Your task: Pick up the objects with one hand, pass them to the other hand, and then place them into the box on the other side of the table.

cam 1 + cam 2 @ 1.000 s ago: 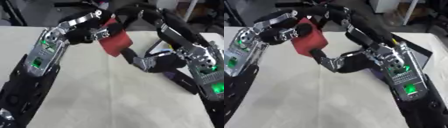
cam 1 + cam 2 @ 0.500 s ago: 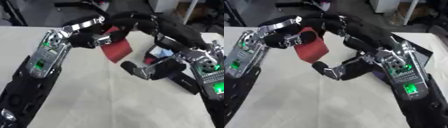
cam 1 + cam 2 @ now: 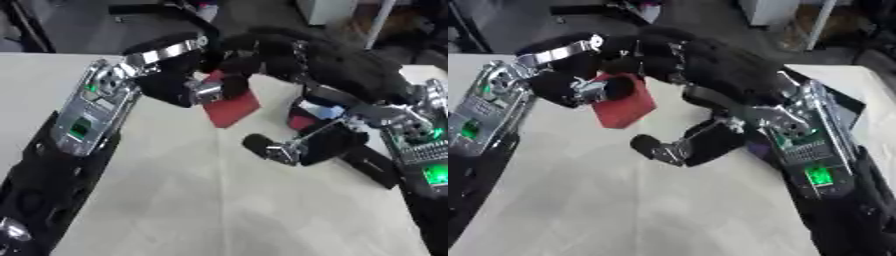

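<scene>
My left hand [image 3: 186,86] is above the middle of the table, its fingers curled on a flat red object [image 3: 234,109] that hangs tilted in the air. From the right, my right hand [image 3: 710,142] stands open beside it. Its blurred dark fingers [image 3: 297,55] arch over the top of the red object, and its thumb [image 3: 267,147] sticks out below, apart from the object. I cannot see whether those fingers touch the object. A dark box [image 3: 846,102] lies at the table's right edge, partly hidden behind my right hand.
Pale cloth covers the table [image 3: 175,190], with bare room in front of both hands. Something red and pale [image 3: 304,116] shows in the box area. Beyond the table's far edge are a dark floor and furniture legs.
The right hand's fingers have swung further left over the red object. The left hand still holds it, slightly lower in the picture.
</scene>
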